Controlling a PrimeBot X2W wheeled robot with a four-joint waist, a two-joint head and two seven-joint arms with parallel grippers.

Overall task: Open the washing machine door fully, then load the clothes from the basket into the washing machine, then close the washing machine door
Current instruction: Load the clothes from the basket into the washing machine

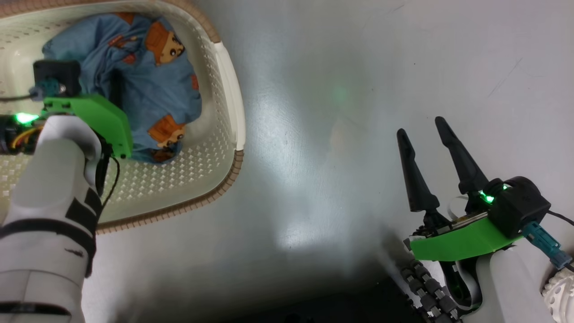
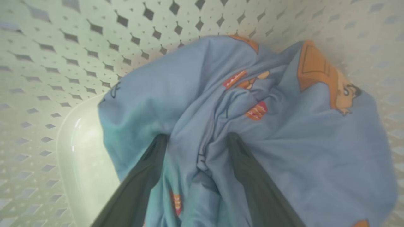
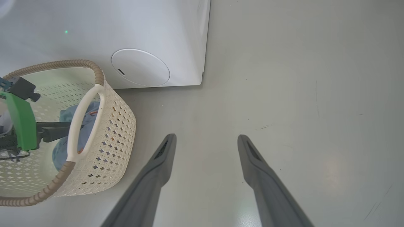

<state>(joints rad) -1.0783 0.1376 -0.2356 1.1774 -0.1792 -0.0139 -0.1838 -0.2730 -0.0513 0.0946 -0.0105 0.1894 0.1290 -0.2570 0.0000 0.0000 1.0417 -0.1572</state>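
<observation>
Left gripper [image 2: 197, 137] down in the basket [image 1: 233, 89], fingers spread in the clothes [image 1: 152, 80]
Its two fingers stood apart, pushed into the blue bear-print fabric with a fold between them, not clamped. The clothes lay heaped inside the cream basket, just beside the washing machine [image 3: 142, 31]. The right gripper [image 1: 420, 126] hung spread over the grey floor [image 1: 336, 134], holding nothing

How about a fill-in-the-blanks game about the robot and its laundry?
1. The clothes with orange bears are ____ in colour.
2. The left hand digs, open, into clothes lying in the ____.
3. The right hand is open above the bare ____.
Missing words: blue; basket; floor.
</observation>
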